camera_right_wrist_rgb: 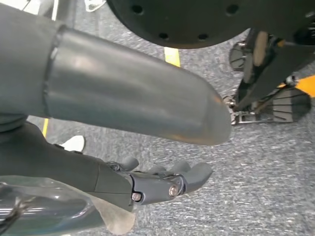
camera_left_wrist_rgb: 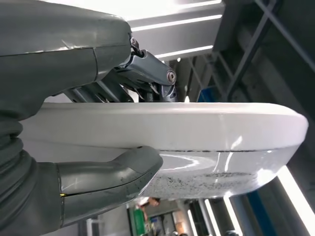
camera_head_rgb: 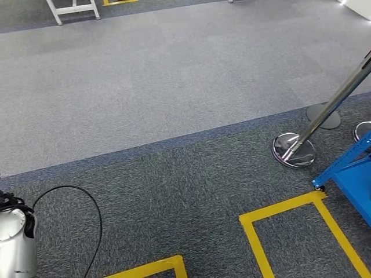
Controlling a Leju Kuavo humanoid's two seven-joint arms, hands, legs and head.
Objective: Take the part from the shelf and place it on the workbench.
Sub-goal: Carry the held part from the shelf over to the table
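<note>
Closest in, the left hand (camera_left_wrist_rgb: 111, 128) has a flat, glossy white part (camera_left_wrist_rgb: 208, 142) clamped between its thick grey thumb (camera_left_wrist_rgb: 122, 172) on one face and the darker fingers (camera_left_wrist_rgb: 148, 73) on the other, so the part is in that hand, off any shelf or table. The part's edge is rounded, and the face on the thumb side has a patch of dark speckles, which could be a reflection, can't really tell. Past it in the left wrist view there are long bright light strips and some dark framing, all pretty blurry. The right hand (camera_right_wrist_rgb: 148, 147) is holding nothing: its thumb (camera_right_wrist_rgb: 141, 93) sticks out straight and the darker fingers (camera_right_wrist_rgb: 174, 179) are only loosely bent, well apart from the thumb, over grey carpet. In the head view, a bit of a silver canister shows at the lower left corner with a black cable (camera_head_rgb: 83, 200) looping off it across the dark carpet floor (camera_head_rgb: 175, 191). Yellow tape lines (camera_head_rgb: 280, 211) mark boxes on that carpet. Just right of the tape there's the corner of a blue metal frame (camera_head_rgb: 350, 174), and beyond it a shiny stanchion post (camera_head_rgb: 332, 104) leaning up from its round chrome base (camera_head_rgb: 294, 150). Further out the carpet goes to a lighter grey, and way at the far edge you can see the white legs of some stand (camera_head_rgb: 74, 10).
</note>
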